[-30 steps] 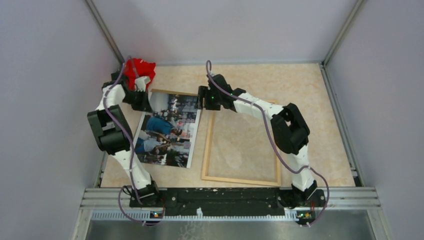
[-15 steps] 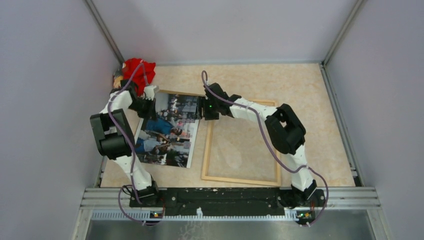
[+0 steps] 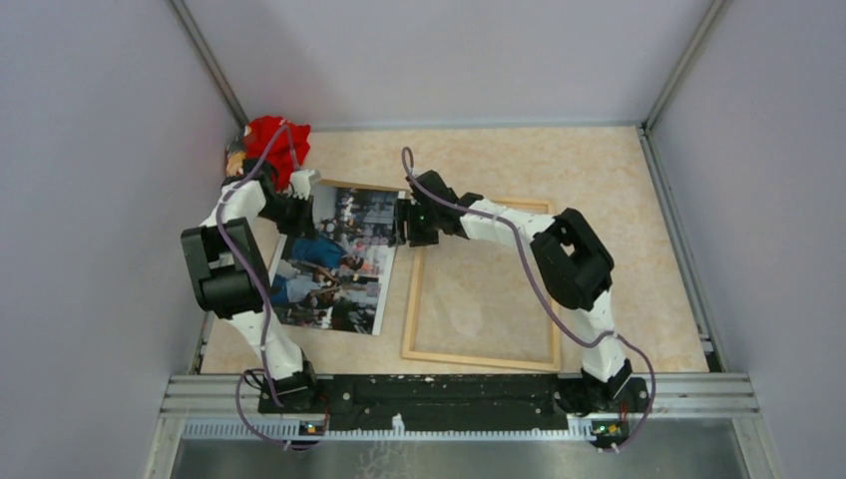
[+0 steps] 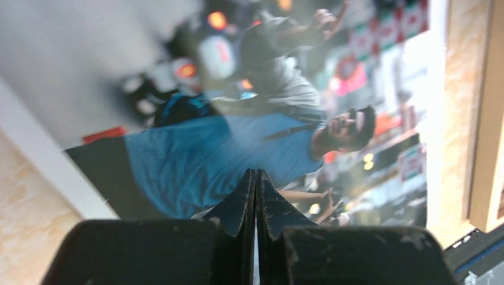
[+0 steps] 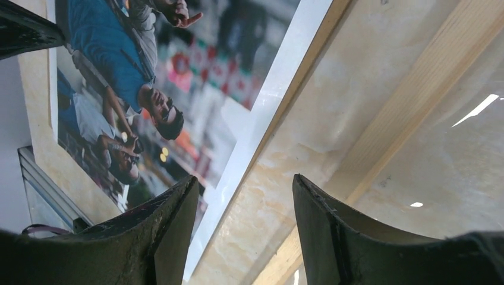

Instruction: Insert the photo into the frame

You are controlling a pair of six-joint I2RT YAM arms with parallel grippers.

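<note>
View from above: the photo (image 3: 334, 264) lies face up on the left half of the table (image 3: 599, 180), with its long right edge just beside the frame (image 3: 411, 299) and not inside it. The frame lies flat at the table's middle, pane up. A thin brown board edge (image 3: 349, 185) shows under the photo's far side.

My left gripper (image 3: 299, 207) is over the blue shirt in the photo with its fingers pressed together. I cannot tell whether they touch the print. My right gripper (image 3: 402, 222) is partway down the photo's right edge, fingers apart, straddling the white border and the strip of bare table between photo and frame.

I judge the step to be picking up that right edge. To do it well I should get one finger under the border, close gently, and avoid catching the brown board or the frame's wooden rail.

There is little room here. The left wall and a red object (image 3: 274, 140) in the far left corner crowd my left arm. To the right, past the frame, the table gives space for carrying the print across.
</note>
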